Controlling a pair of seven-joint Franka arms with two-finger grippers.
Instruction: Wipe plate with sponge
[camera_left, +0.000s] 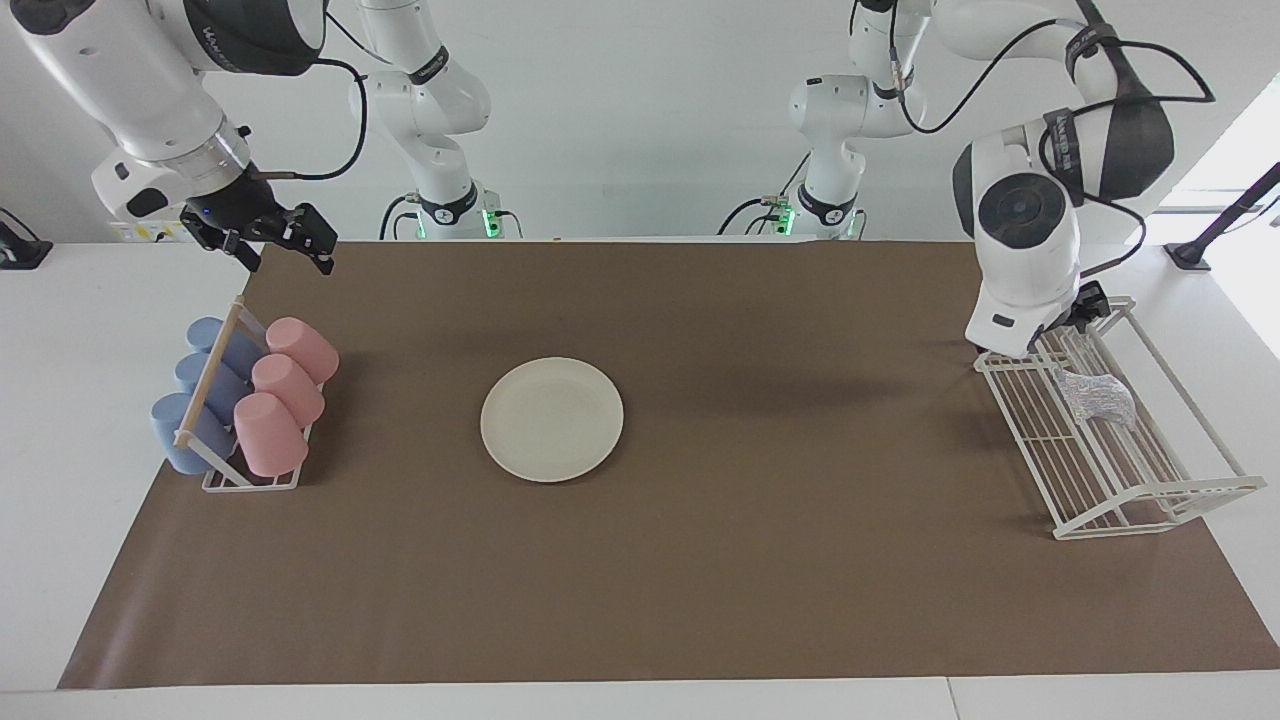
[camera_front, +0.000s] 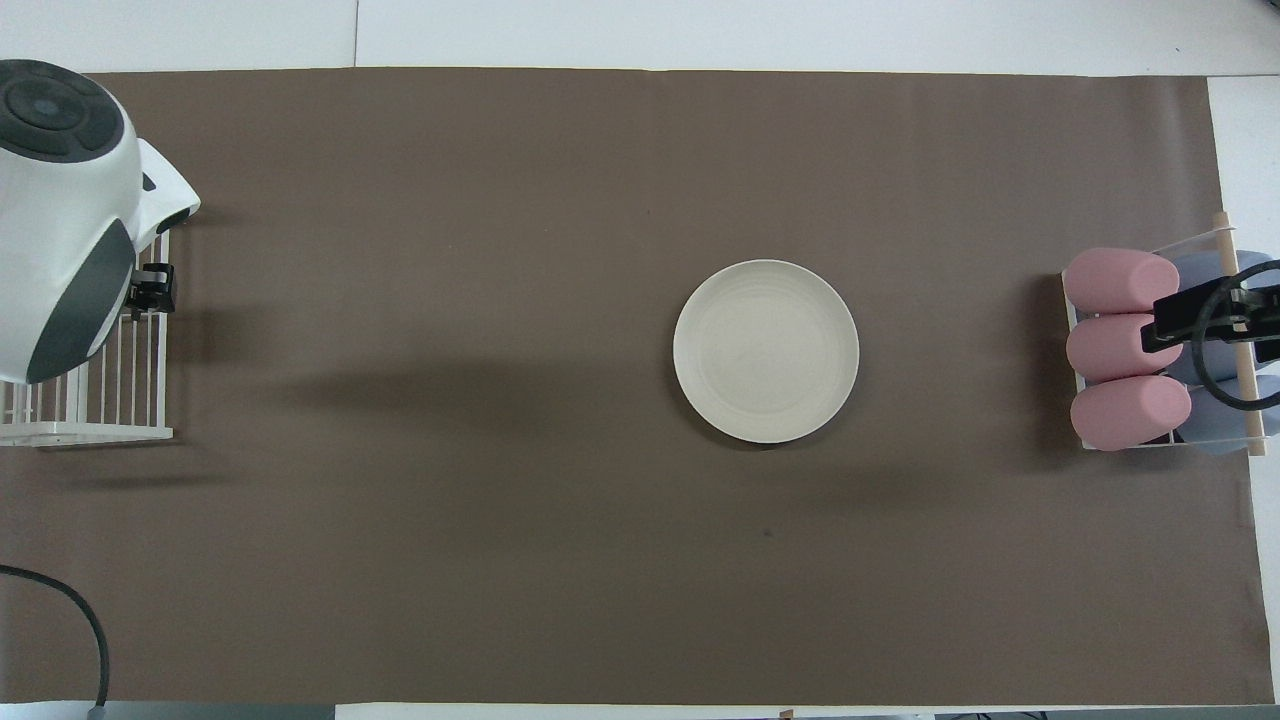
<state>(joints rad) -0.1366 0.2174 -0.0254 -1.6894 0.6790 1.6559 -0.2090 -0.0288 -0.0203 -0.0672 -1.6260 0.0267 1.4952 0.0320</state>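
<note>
A: Any writing? 
B: None I can read. The round, smooth plate (camera_left: 552, 419) sits mid-mat. The sparkly sponge (camera_left: 1097, 397) lies in the wire rack (camera_left: 1150, 500), under my left gripper (camera_left: 1072, 335); I cannot tell its fingers. 
A: Right gripper (camera_left: 285, 247)? 
B: Fingers apart, above the cups (camera_left: 270, 400).

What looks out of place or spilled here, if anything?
Nothing stands out. The plate lies flat and bare on the mat, the sponge rests in the wire rack by the left tool, and the cups sit racked.

Left end effector (camera_left: 1075, 335) behind its wrist
</note>
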